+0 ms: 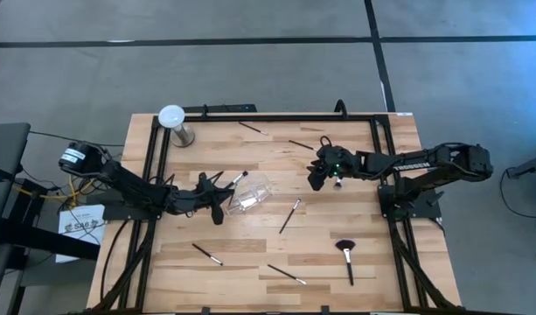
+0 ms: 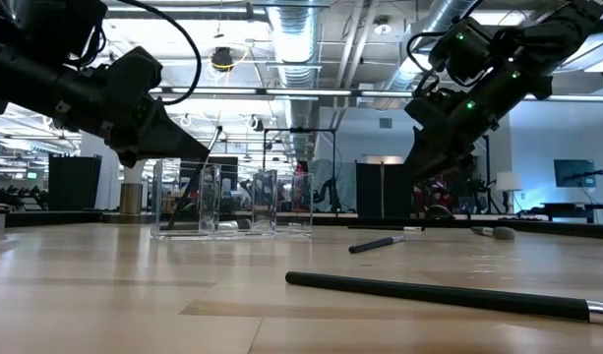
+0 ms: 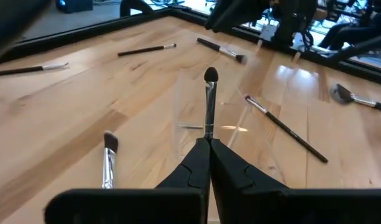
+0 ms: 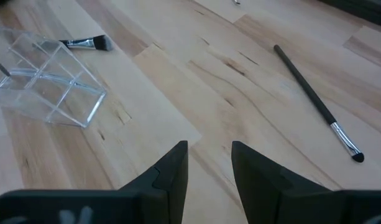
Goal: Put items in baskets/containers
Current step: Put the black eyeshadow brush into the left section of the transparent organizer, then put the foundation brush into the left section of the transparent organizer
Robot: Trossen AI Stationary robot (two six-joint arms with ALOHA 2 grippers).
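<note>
While the left gripper (image 3: 209, 163) is pinched tight on a brush (image 3: 209, 102), bristles pointing away from the wrist, it hangs just above the clear organizer (image 1: 248, 194); in the high view that gripper (image 1: 222, 194) sits right beside the organizer's rim, mid-table; right gripper (image 4: 209, 163) is empty with a clear gap between its fingers, hovering over bare table (image 4: 178, 106) well right of the organizer (image 4: 50, 87).

Risk, my read: organizer is light with thin walls; a brush tip catching a divider could tip or shove it; fingers grip the handle near the ferrule, so the brush could pivot on release and miss the compartment.

View differences: low view shows the organizer (image 2: 232, 202) standing upright with several compartments, which the overhead barely resolves; right wrist view shows the dividers plus a flat brush (image 4: 84, 43) lying just beside it; the overhead shows the remaining loose brushes: fan brush (image 1: 345, 255) near the front right, others scattered, and a white-domed stand (image 1: 174, 124) at the far left corner.
</note>
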